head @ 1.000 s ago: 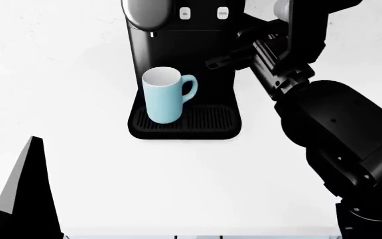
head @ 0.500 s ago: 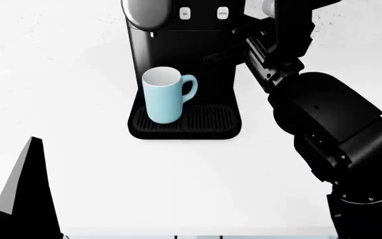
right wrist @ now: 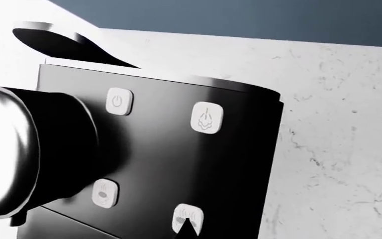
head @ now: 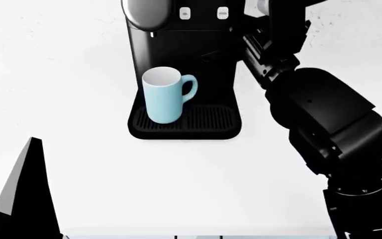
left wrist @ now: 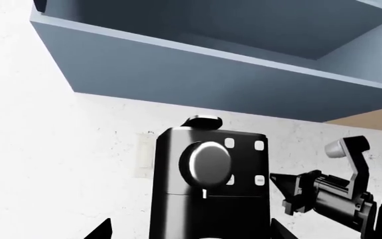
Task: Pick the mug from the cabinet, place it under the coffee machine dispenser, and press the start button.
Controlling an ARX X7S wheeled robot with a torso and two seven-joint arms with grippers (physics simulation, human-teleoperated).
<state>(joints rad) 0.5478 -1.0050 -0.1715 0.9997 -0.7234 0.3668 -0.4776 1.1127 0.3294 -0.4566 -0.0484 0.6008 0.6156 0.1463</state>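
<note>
Left gripper is open. The mug (head: 164,94) stands upright on the ribbed tray (head: 208,119) at about 6 o'clock from the coffee machine dispenser (head: 145,12), roughly under it. Up and to the right of that, the right gripper (left wrist: 285,191) looks pinched together, holding nothing, tip near the lower cup button (right wrist: 187,218). Risk: four similar buttons close together, so a slightly off push hits the wrong one or slides off.
</note>
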